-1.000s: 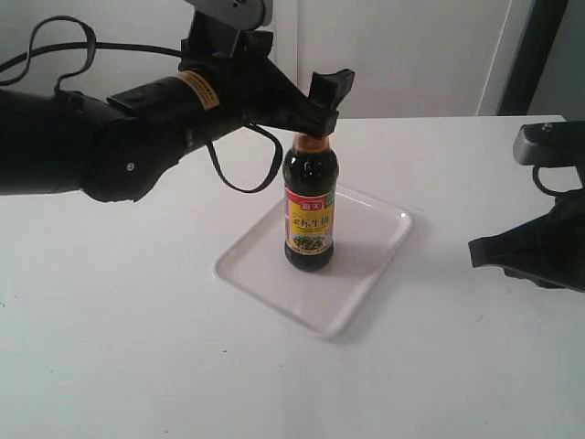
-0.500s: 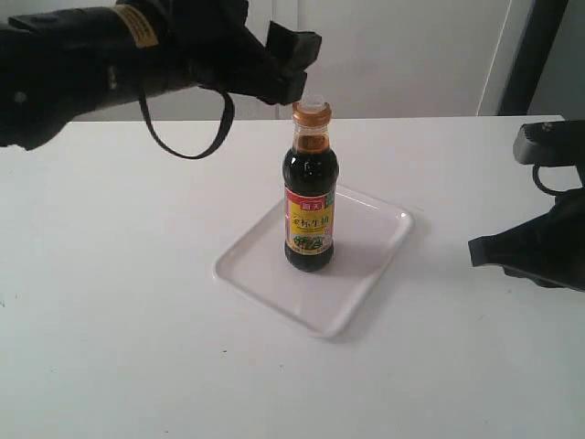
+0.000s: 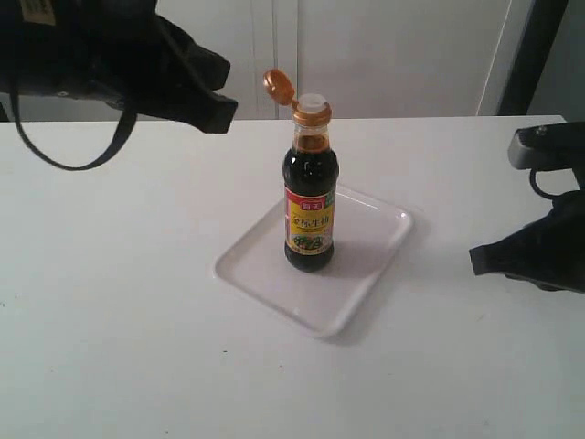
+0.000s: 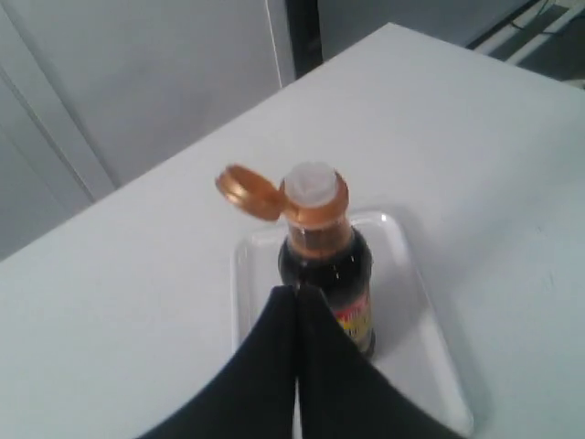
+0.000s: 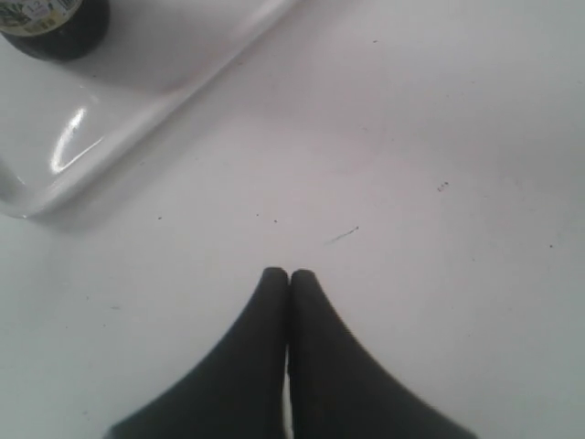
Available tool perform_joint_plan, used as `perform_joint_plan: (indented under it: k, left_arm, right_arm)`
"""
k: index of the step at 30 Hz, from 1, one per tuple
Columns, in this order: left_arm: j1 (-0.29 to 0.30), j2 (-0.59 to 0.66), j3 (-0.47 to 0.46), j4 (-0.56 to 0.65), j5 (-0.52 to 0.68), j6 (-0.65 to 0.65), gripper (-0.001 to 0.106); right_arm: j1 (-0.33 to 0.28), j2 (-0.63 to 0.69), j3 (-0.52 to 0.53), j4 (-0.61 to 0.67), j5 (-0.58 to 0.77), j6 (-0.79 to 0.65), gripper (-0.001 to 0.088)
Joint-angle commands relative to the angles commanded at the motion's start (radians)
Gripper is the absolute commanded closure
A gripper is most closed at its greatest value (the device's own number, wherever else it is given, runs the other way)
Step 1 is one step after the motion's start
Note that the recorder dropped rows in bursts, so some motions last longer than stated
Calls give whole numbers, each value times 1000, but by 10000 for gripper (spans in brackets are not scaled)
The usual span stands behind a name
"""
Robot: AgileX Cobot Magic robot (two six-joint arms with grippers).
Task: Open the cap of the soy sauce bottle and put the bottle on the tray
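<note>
The small clear glass soy sauce bottle of dark liquid (image 3: 310,215) stands upright on the flat white rectangular plastic tray (image 3: 375,251), and its orange round flip-top cap (image 3: 279,87) hangs open at the neck's ten o'clock, white spout bare. Both jobs look done. The left gripper (image 4: 297,294) hovers above, jaws pressed together and empty; the right gripper (image 5: 289,278) sits closed over the white table (image 3: 119,302) at three o'clock.
</note>
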Motion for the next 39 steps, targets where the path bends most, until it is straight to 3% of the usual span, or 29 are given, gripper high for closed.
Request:
perform_joint_plan:
  k: [3,7,12,15,22,32,39]
  left_arm:
    - [31,2,0,11,171,0,1053]
    - [130,5,0,13,358,0,1053]
    - [268,-10,2,13,479,26,1053]
    - [310,-35,9,7,499,26,1053]
    - [321,-139,110,-2,411,26,1053]
    - [321,-355,312,-30,193,-42,1053]
    - [321,-488,433,-30,67,-99,1053]
  right_arm:
    - [0,1,-31,-22,55,0,868]
    - [0,32,-69,-97,133,28,868]
    - [-20,70,-75,-111,176,65,868]
    - [-54,63,-75,-155,172,117,868]
    - [-91,-36,-48,-331,138,301,868]
    - [-91,-363,121,-324,-203,371,868]
    - [-91,-588,212,-324,-322,344,868]
